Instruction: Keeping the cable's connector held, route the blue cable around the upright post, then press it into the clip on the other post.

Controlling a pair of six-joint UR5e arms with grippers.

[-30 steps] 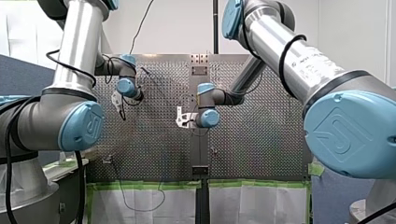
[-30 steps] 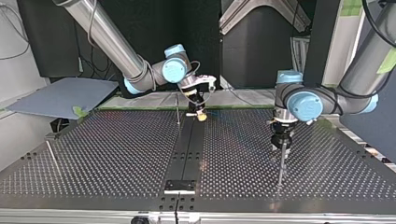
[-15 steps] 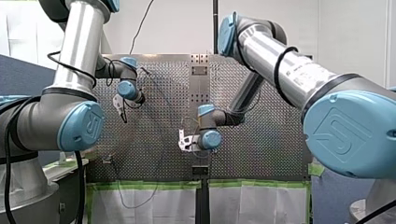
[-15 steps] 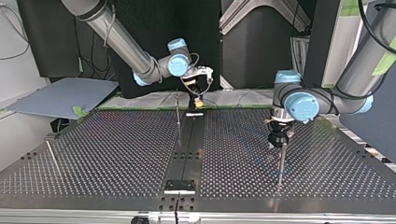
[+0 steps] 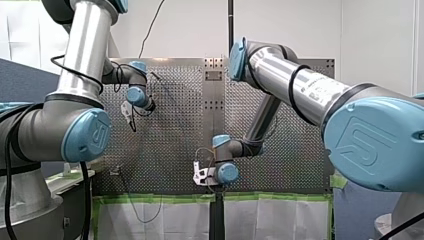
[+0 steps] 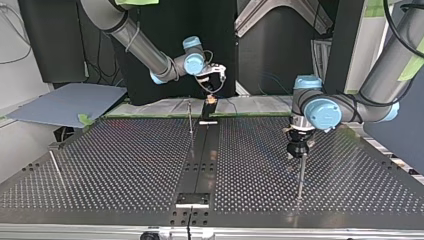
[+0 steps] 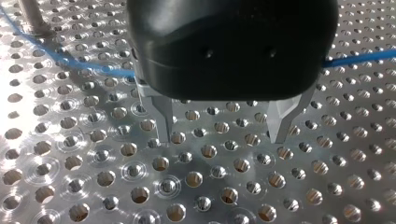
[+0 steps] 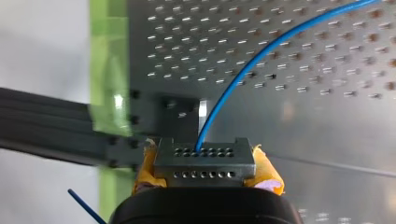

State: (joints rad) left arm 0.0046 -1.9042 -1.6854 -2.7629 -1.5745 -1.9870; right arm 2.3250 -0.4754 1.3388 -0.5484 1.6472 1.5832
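My right gripper (image 8: 205, 173) has yellow pads and is shut on a grey connector (image 8: 205, 156). The blue cable (image 8: 243, 70) runs from the connector out across the perforated table. In the top view my right gripper (image 6: 212, 96) hangs over the far edge, behind a thin upright post (image 6: 190, 117). My left gripper (image 7: 223, 135) is open just above the table, with nothing between its metal fingers (image 7: 163, 122). The blue cable (image 7: 93, 67) passes under its body, near a post's base (image 7: 30, 16). In the top view my left gripper (image 6: 299, 148) stands over a second post (image 6: 301, 175).
Green tape (image 8: 109, 70) lines the table's edge by my right gripper. A black strip (image 6: 202, 160) runs down the table's middle. A slanted thin rod (image 6: 56, 167) stands at the top view's left. A grey board (image 6: 65, 102) lies off the table beyond it.
My right arm has carried the connector down the front view to the table's near edge, away from the top view's camera. My left arm has barely moved.
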